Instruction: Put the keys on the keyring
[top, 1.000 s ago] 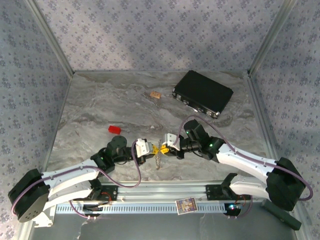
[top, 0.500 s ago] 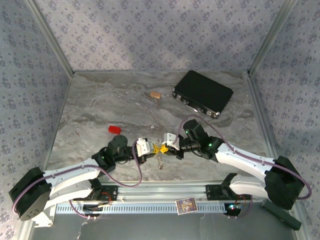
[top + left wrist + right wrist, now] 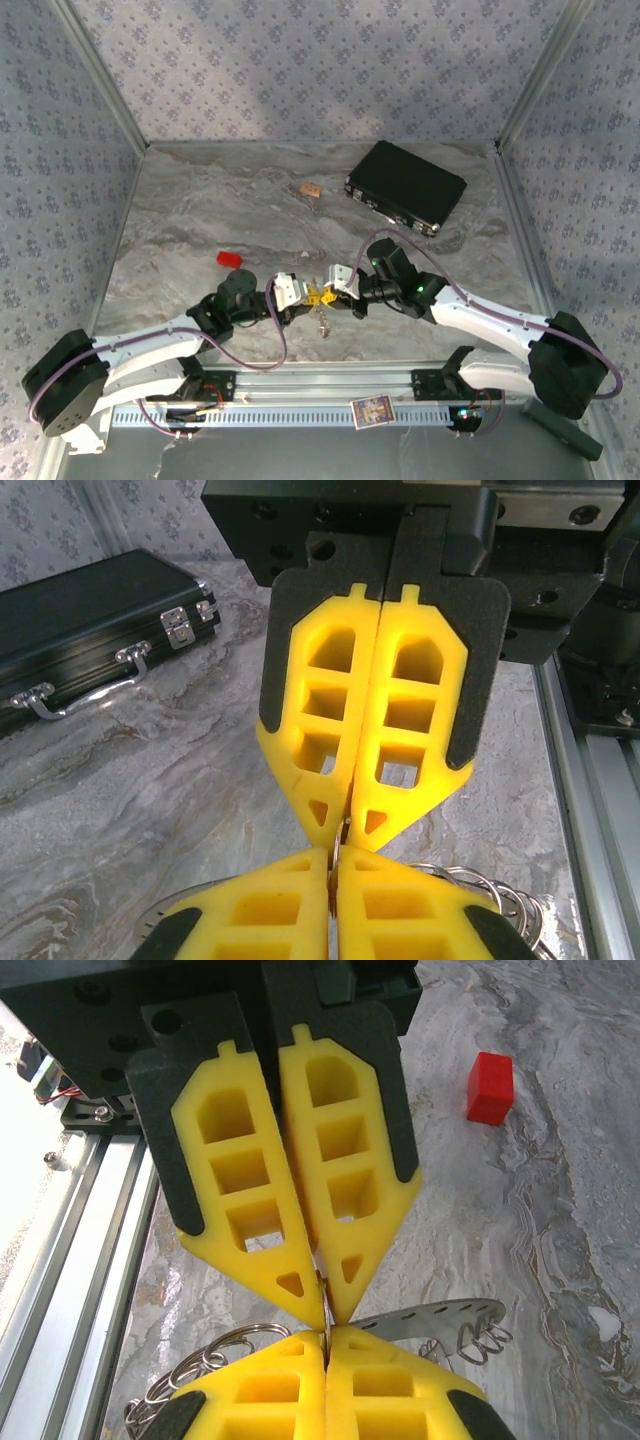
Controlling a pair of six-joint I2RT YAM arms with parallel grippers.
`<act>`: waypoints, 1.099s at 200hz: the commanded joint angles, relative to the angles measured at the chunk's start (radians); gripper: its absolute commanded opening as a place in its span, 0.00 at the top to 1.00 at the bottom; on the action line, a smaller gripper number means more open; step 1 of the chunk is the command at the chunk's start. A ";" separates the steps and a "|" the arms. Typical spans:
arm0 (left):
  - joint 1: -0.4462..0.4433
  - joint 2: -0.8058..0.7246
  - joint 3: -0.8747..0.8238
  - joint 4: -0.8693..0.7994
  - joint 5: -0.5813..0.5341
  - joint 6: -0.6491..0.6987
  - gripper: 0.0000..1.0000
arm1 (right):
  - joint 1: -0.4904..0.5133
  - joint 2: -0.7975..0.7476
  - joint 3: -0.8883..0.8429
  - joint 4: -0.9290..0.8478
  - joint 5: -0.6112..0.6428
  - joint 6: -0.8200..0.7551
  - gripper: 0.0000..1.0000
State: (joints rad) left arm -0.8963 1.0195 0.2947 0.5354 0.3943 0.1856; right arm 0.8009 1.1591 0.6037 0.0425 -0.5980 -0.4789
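Three patterned walls (image 3: pixel 300 70) surround the marbled table (image 3: pixel 220 200); both jaws pinch the keyring (image 3: pixel 440 1312).

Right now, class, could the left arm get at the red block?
Probably yes: the block sits on the table beside the left arm, nothing between. But the left gripper is shut on the keyring, tip to tip with the right gripper, so it must release first.
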 commanded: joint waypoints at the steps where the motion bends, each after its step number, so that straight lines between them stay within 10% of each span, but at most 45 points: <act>1: -0.004 0.011 0.000 0.052 0.016 -0.011 0.96 | 0.009 0.012 0.009 0.027 -0.029 0.017 1.00; 41: -0.004 -0.028 0.009 0.001 -0.003 0.008 1.00 | -0.014 -0.063 -0.017 0.024 0.107 0.081 0.71; 74: -0.005 -0.052 0.020 -0.031 -0.038 0.011 1.00 | -0.044 -0.203 -0.068 0.031 0.576 0.488 0.53; 97: -0.007 -0.050 0.022 -0.029 -0.076 0.002 1.00 | -0.063 -0.213 -0.042 -0.237 0.792 1.071 0.63; 123: -0.007 -0.036 0.043 -0.048 -0.091 -0.023 1.00 | -0.083 -0.142 0.067 -0.609 0.886 1.279 0.65; 157: -0.006 -0.026 0.048 -0.038 -0.096 -0.038 1.00 | -0.172 -0.044 0.131 -0.844 1.056 1.399 0.58; 220: -0.013 0.019 0.068 -0.038 -0.100 -0.024 1.00 | -0.346 0.134 0.156 -0.737 0.982 1.286 0.48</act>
State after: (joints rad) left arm -0.9001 1.0256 0.3237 0.4934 0.3012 0.1555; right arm 0.5026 1.2404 0.7223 -0.6907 0.3927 0.8230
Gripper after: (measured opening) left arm 0.045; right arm 0.511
